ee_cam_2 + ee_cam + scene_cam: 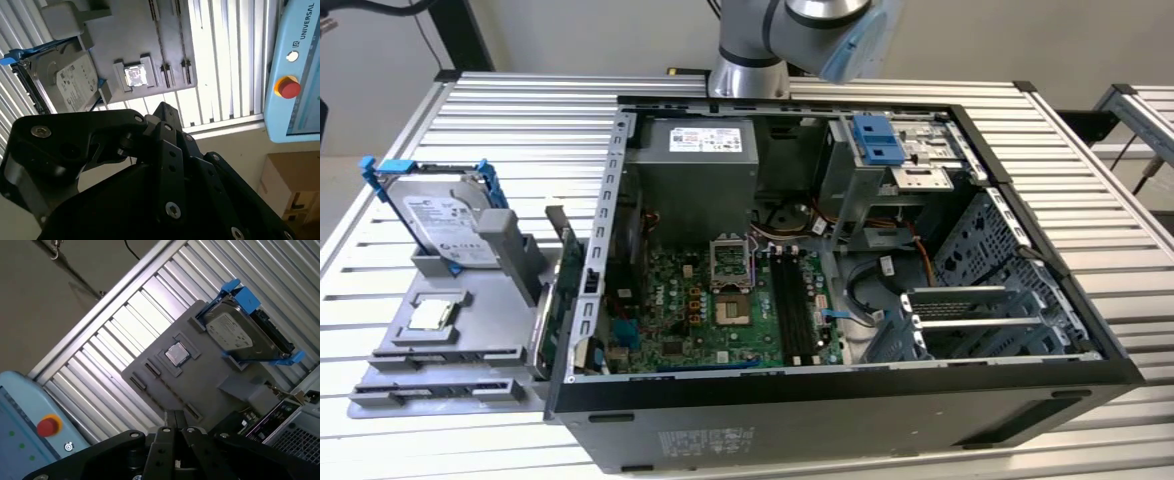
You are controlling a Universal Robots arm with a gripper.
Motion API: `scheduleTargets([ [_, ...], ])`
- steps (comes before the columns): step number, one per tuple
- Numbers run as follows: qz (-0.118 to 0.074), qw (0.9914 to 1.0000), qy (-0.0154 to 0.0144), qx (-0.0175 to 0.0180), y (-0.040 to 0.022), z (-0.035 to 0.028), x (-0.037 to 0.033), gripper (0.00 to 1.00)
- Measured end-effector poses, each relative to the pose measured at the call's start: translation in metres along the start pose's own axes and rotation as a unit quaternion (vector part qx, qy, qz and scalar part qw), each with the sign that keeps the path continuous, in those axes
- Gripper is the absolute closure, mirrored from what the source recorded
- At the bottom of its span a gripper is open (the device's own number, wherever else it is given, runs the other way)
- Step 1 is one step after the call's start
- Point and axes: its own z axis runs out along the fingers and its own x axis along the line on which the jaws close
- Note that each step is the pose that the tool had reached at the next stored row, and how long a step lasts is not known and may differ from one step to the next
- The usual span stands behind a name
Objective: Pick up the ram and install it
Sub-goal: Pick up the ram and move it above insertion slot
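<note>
1 ram (566,250) to fetch; the hand (174,416) is clenched on nothing, high above the slatted surface (520,110).

From the exterior view's left: the grey tray (500,330) carries a hard drive (440,215) in a blue frame. At the tray's front, thin sticks stand on edge in two long holders, and I take those to be the ram. Inside the case, the black memory slots (790,295) look unfilled. The arm (767,45) sits over the case's back wall, with its wrist turned so both wrist views look down on the tray. For a clean pick, I judge the hand should open first and square its pads across the stick's flat faces. It should then take the top edge mid-length and lift straight up, clear of the case wall.
</note>
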Motion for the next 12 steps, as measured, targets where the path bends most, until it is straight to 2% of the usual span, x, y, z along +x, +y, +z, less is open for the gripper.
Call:
scheduleTargets([
  [6,-0.023,0.99974,0.0013,-0.0005,0.0,0.0,0.0,1.0],
  [12,-0.045,0.999,0.0026,-0.001,0.0,0.0,0.0,1.0],
])
